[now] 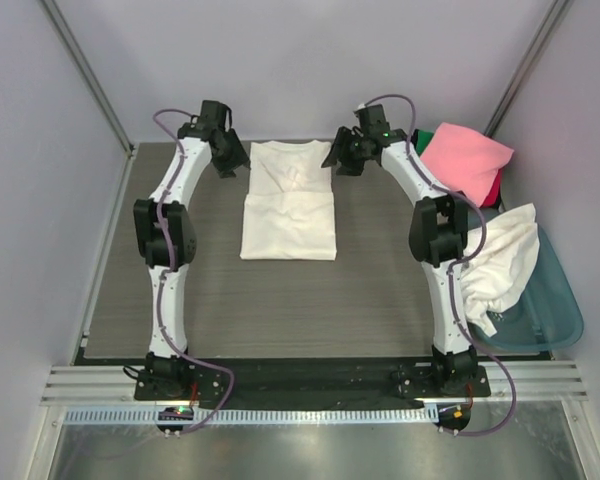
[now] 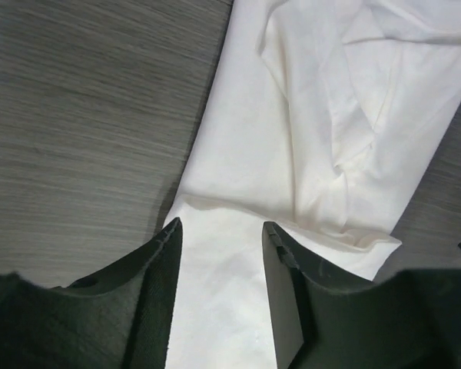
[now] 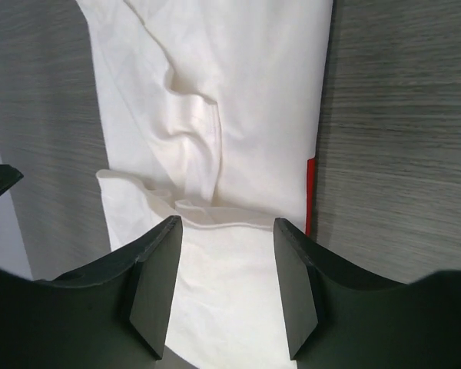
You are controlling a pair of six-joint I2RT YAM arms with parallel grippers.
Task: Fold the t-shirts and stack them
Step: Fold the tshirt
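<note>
left gripper (image 2: pixel 219 231) jaws apart, empty, above shirt's upper-left edge | right gripper (image 3: pixel 227 223) apart, empty, upper-right edge | cream t-shirt (image 1: pixel 290 205) folded narrow, upper centre of counter (image 1: pixel 180 290) | likely soft, limp, light: pinch layered corners.

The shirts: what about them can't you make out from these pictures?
- Top view: whatever lies under the pink shirt is covered by it; only slivers show.
- Top view: the tub's inside is largely hidden by the draped white shirt.
- Right wrist view: a red sliver at the folded shirt's edge is too covered to identify.
</note>
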